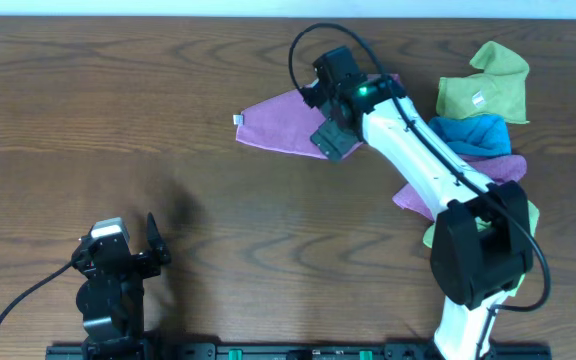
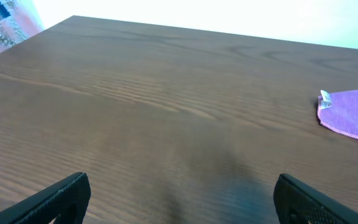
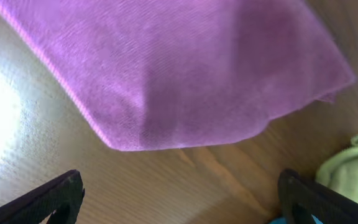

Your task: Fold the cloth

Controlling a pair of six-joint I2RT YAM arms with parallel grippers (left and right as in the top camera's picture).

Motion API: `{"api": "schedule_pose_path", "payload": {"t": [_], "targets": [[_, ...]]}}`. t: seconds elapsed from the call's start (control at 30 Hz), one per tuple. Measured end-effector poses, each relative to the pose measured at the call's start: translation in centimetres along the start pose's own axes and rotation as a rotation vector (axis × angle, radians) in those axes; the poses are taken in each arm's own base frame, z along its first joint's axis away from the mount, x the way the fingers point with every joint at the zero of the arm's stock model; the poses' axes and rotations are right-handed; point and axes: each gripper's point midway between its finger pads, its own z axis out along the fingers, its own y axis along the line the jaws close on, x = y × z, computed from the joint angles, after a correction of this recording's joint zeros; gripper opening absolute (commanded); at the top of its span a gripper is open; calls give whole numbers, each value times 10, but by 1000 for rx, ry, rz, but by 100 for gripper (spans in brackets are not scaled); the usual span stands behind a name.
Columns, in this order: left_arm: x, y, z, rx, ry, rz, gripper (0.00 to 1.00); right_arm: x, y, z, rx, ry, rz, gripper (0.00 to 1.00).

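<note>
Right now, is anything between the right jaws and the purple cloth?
Nothing visible does. The right jaws stand open near the edge of the cloth, with only bare table between in the wrist view. The lime-green cloth lies off to one side, out of the path.

**Table**: dark brown, streaked wood grain. **Cloth**, upper centre: plain purple-magenta, finely ribbed in the right wrist view, with a white tag at its left corner. Upper right: lime-green cloth and blue cloth. Beneath them is a purple patch, possibly another cloth. Right arm: white with black joints. Left arm: black.
</note>
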Motion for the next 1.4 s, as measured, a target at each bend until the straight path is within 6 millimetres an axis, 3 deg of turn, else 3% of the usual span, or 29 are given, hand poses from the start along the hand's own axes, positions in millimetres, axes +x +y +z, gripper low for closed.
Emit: {"api": "schedule_pose_path", "payload": {"t": [0.27,0.63,0.77,0.97,1.0,1.03,1.07,1.3,1.37,1.4], "targets": [[0,0,0,0,0,0,95,14,38,34,-88,-22,-182,99],[0,0,0,0,0,0,95,6,45,46,-47,-61,-234,86],[0,0,0,0,0,0,95,8,42,61,-11,-33,-248,80],[0,0,0,0,0,0,95,7,35,68,36,-21,-247,56],[0,0,0,0,0,0,95,7,33,69,46,-21,-246,45],[0,0,0,0,0,0,96,7,32,70,55,-16,-247,12],[0,0,0,0,0,0,95,8,31,71,62,-10,-248,1],[0,0,0,0,0,0,95,1,23,73,96,-19,-221,1],[0,0,0,0,0,0,96,-11,19,63,99,-33,-202,1],[0,0,0,0,0,0,95,-27,15,52,102,-61,-189,1]]}}
